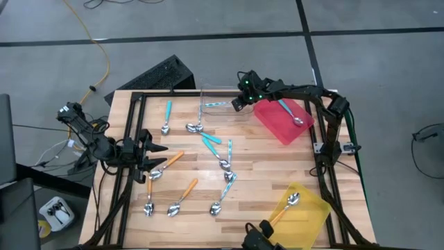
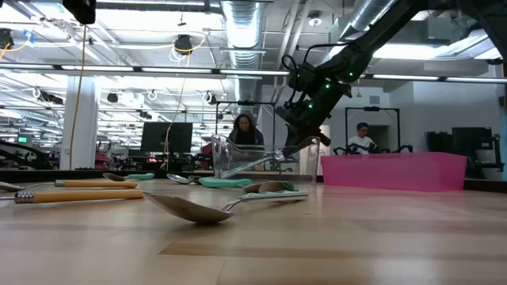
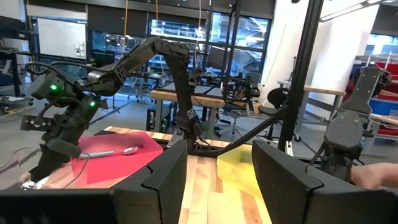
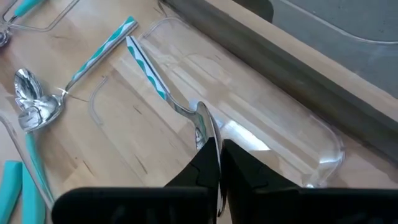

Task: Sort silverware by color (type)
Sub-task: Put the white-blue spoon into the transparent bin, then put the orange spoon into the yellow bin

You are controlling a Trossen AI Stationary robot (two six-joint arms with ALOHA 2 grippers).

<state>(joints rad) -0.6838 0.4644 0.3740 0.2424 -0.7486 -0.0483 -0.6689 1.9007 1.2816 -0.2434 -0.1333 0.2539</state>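
Right pincer: we see its two dark fingers pinched nearly together on the metal bowl end of a striped light-blue spoon, so we count the spoon as gripped, its handle pointing away from the fingers.
Where it works: over the clear tray at the far edge of the counter, just beside the red tray; in the low view the spoon slants down inside the clear walls.
Step in hand: we judge this to be the drop-off of a light-blue spoon into the clear tray.
Next move: we think it calls for opening the fingers enough to let the bowl slip free, then lifting straight up so the handle is not dragged back over the tray's rim.
Left pincer: it waits at the near-left side of the counter, fingers well apart and holding nothing, close to an orange spoon.
Sorted so far: one light-blue-handled spoon lies in the red tray, and an orange-handled one in the yellow tray.
Left to sort: we count teal and orange spoons spread over the middle of the counter, among them a teal spoon near the far-left side.
Progress: we judge the task early; most spoons lie loose.
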